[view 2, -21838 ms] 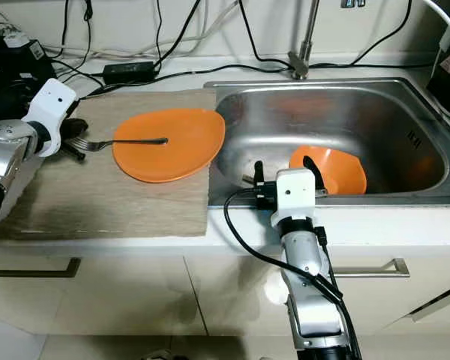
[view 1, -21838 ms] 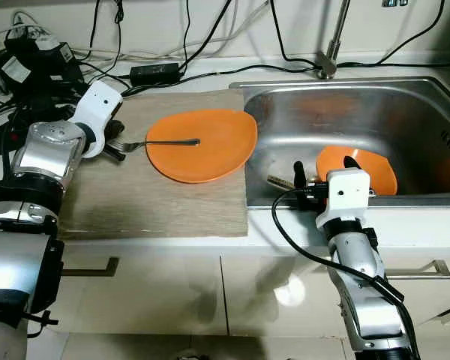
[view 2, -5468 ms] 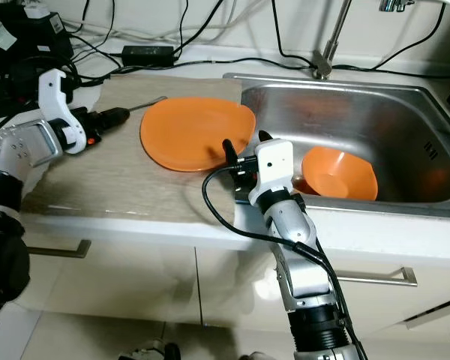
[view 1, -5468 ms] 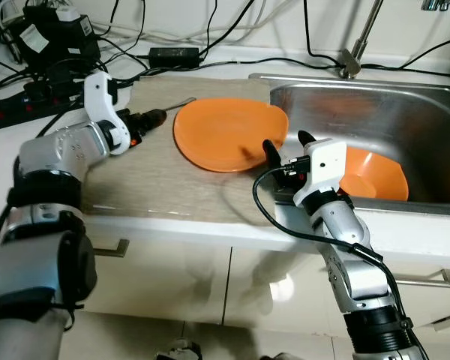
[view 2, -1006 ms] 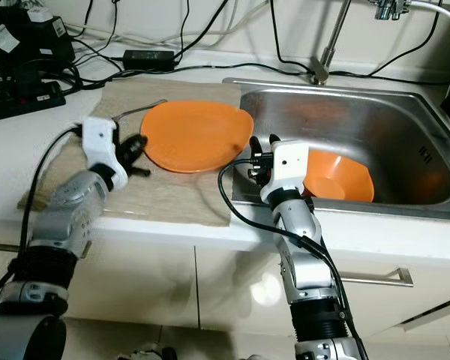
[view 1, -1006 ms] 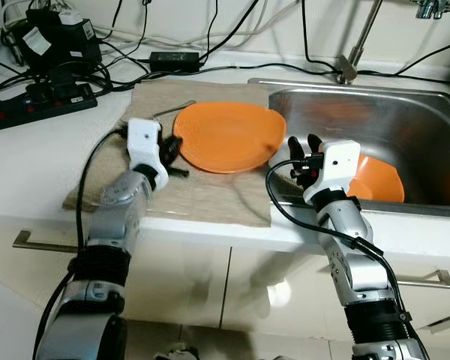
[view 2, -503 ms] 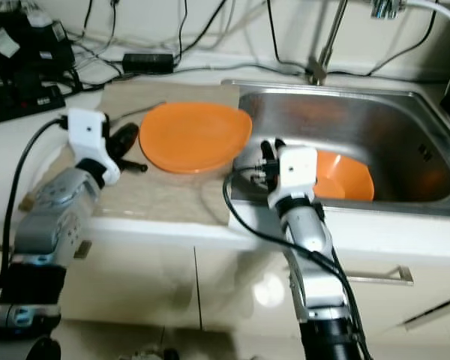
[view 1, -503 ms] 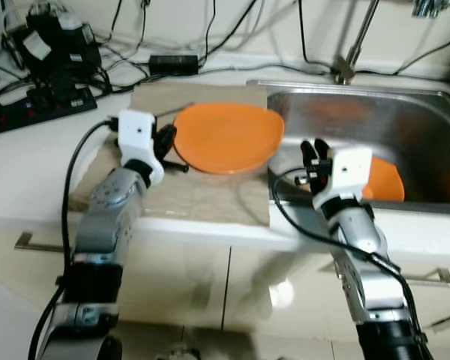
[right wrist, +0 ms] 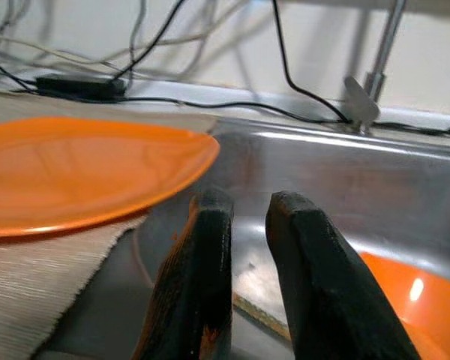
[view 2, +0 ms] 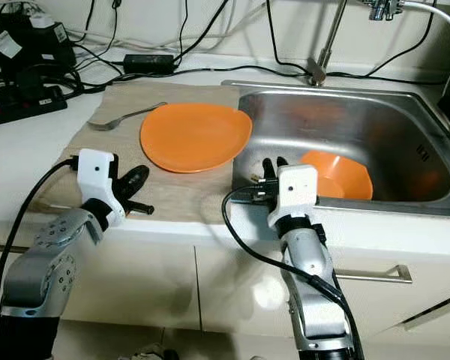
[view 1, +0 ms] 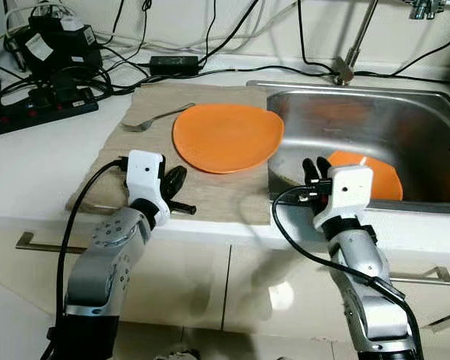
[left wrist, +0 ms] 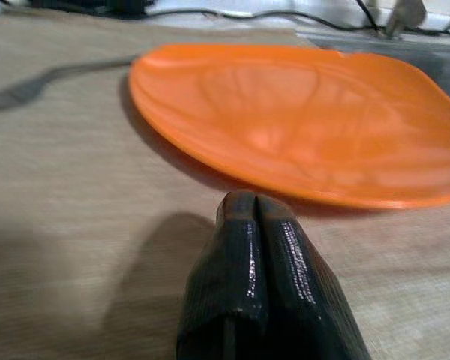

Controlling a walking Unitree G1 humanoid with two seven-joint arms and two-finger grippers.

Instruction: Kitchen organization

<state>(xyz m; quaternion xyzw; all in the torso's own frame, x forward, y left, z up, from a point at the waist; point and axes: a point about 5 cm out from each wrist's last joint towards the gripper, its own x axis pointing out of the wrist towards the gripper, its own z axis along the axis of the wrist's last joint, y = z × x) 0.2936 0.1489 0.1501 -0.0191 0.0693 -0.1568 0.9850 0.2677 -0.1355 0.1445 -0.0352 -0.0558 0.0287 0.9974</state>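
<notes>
Beige woven mat (view 1: 210, 191) carries flat orange plate (view 1: 226, 137); left gripper (view 1: 174, 178) pressed together nearby, right gripper (right wrist: 247, 217) slightly parted over steel sink (view 1: 405, 120).

White counter (view 1: 30, 161): beige mat (view 1: 217, 191), black cables (view 1: 120, 71), sink (view 1: 427, 112).

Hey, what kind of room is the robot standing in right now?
Most likely a home kitchen. There is a stainless steel sink with a tap set into a white counter, an orange plate and a fork on a mat beside it, and cabinet drawers with handles below.
</notes>
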